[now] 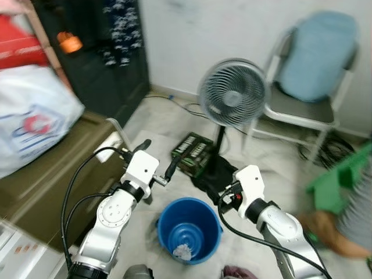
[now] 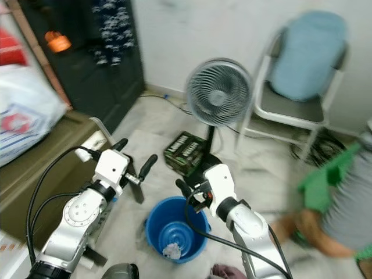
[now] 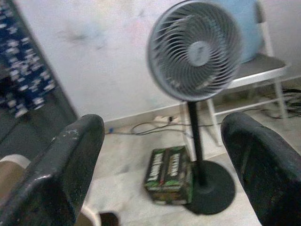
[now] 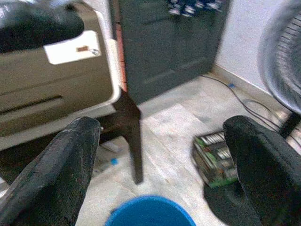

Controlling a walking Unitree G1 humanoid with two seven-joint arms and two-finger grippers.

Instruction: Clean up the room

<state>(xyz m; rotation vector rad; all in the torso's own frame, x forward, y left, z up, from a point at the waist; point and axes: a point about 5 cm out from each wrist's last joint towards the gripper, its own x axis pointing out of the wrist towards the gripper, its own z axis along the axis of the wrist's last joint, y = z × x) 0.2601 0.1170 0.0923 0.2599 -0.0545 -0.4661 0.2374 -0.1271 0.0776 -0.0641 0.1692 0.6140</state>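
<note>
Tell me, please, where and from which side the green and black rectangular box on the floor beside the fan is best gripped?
Grip the green and black rectangular box across its short width, coming down from above. It lies flat on the floor, its right side against the grey pedestal fan, whose black round base crowds one side. The open left gripper is probably nearer.

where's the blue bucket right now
The blue bucket stands on the floor in the head views, low and central between the two arms, just in front of the fan's black base and the green box.
</note>
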